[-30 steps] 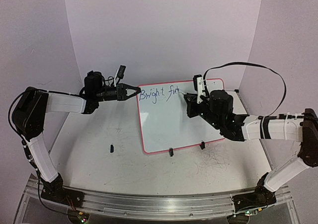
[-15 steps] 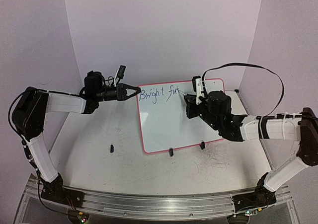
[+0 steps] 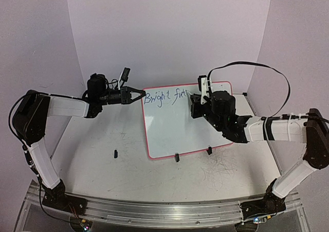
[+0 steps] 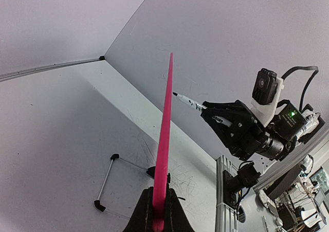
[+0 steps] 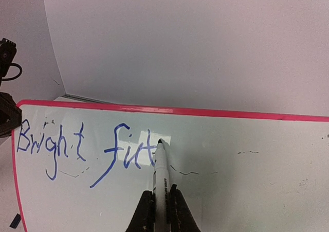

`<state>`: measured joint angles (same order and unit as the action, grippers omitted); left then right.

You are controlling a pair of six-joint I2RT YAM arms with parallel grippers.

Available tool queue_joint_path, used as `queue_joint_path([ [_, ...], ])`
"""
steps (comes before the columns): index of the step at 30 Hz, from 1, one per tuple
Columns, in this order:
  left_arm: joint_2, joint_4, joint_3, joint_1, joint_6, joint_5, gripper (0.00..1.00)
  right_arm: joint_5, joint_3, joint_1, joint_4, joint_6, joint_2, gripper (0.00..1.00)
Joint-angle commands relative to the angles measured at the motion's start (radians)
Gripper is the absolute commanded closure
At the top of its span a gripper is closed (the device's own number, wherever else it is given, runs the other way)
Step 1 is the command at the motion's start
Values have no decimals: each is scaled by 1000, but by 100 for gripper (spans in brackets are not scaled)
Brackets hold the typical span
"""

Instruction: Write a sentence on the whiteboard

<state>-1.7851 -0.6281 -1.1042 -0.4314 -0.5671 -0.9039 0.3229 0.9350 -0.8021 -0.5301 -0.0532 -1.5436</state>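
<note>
The whiteboard (image 3: pixel 177 126) stands tilted on the table, red-rimmed, on two black clip feet. Blue handwriting, the sentence (image 5: pixel 85 148), reads "Bright fut" along its top (image 3: pixel 165 97). My right gripper (image 5: pixel 160 207) is shut on a white marker (image 5: pixel 162 175), whose tip touches the board at the letter "t". In the top view that right gripper (image 3: pixel 198 106) sits over the board's upper right part. My left gripper (image 3: pixel 141 95) is shut on the whiteboard's upper left rim; its wrist view shows the pink rim (image 4: pixel 165 139) edge-on between the left gripper's (image 4: pixel 159 216) closed fingers.
A small dark cap (image 3: pixel 116 153) lies on the table left of the board. Grey scribble marks (image 3: pixel 218 167) cover the tabletop in front of the board. A black cable (image 3: pixel 257 70) loops above the right arm. Lilac walls close in at the back and sides.
The right gripper and marker have shifted slightly right and up along the line. The left arm and the board have not moved.
</note>
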Motion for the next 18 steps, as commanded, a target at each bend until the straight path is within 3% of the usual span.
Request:
queue_joint_path([
  [1,2,52,-11,-49,30,-25,100,24,36,5,-21,-12,-8,100],
  [18,-1,56,-13,-53,33,-24,100,24,-1,5,3,-40,-4,100],
])
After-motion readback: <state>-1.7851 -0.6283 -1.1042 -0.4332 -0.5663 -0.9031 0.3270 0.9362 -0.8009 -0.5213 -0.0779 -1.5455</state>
